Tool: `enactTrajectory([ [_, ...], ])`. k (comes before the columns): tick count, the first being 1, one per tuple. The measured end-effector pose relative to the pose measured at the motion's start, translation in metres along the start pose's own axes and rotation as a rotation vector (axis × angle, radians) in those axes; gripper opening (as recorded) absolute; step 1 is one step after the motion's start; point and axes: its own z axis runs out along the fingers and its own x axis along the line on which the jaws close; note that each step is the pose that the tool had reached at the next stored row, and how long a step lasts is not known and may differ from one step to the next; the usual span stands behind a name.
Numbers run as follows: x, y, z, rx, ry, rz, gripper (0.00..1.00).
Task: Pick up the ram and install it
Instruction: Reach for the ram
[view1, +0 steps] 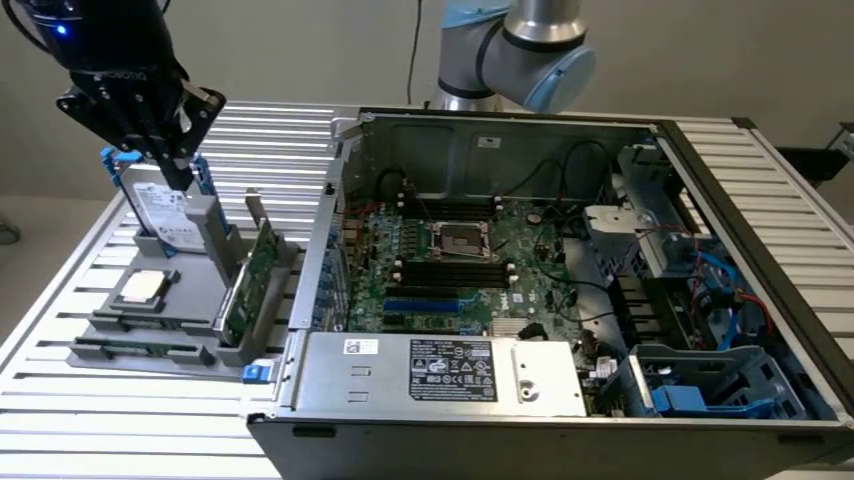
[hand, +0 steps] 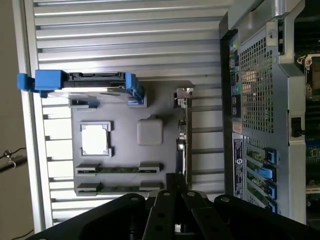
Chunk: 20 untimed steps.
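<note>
Gripper (view1: 176, 178) fully closed, empty — above the parts tray (view1: 94, 322), clear of the ram (view1: 140, 348).

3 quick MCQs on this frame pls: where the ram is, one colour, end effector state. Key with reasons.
1. Where is the ram?
A) plugged into the motherboard
B) in a slot of the grey holder
C) gripped and lifted

2. What colour is the hard drive's carrier?
A) red
B) blue
C) yellow

3. What state is the end effector in?
A) shut, empty
B) open wide
C) shut on the ram

Key:
1 B: the green stick lies flat between the holder's clips.
2 B: the brackets at both ends of the drive are blue.
3 A: it hangs above the holder with its fingers together and nothing between them.
</note>
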Motion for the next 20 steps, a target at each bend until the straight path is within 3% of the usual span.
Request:
enactTrajectory([
  [20,0.044,-0.0310,0.0107,0.0105,0.0117,0.000,0.11],
])
